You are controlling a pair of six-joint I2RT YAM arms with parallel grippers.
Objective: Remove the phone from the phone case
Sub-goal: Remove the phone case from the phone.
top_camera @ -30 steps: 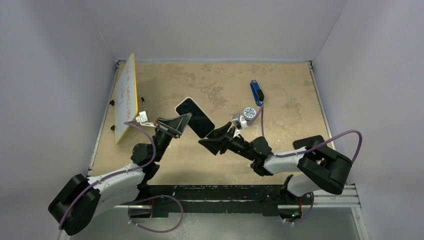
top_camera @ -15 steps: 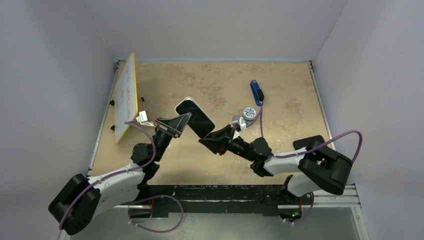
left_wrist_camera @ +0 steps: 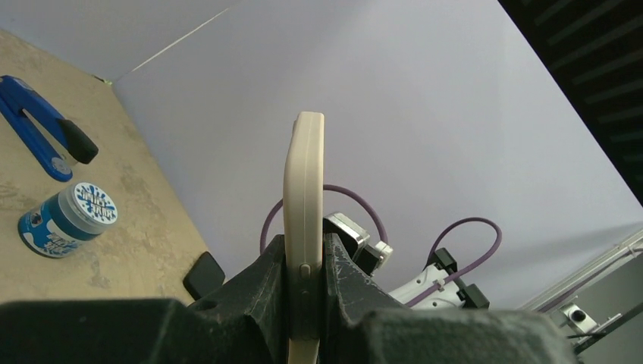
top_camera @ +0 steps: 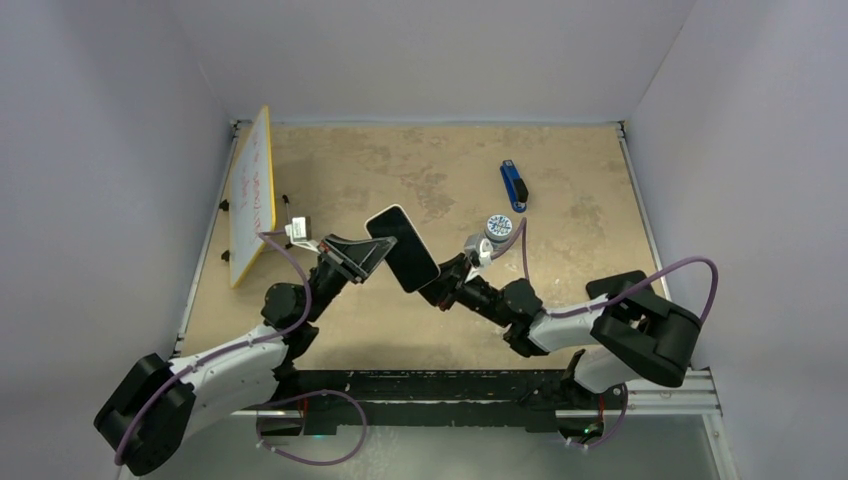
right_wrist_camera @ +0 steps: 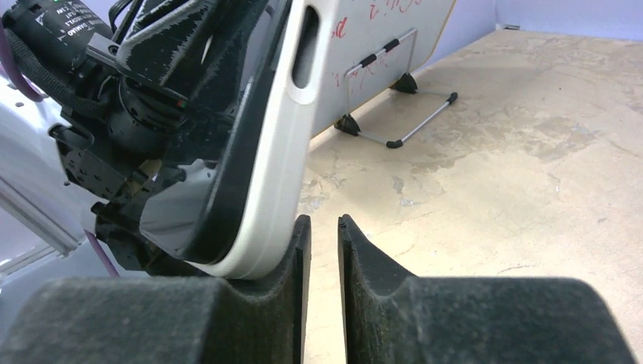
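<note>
The left hand is clamping the cased phone upright; the right hand is sitting nearly closed, gripping nothing, beside the case.

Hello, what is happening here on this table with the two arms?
The left end effector holds a phone in its white case above the table, clamped on its edge. The right end effector is at the phone's lower corner with its fingers almost together and nothing between them; the case lies against one finger's outer side. The phone is not yet out of the case.
</note>
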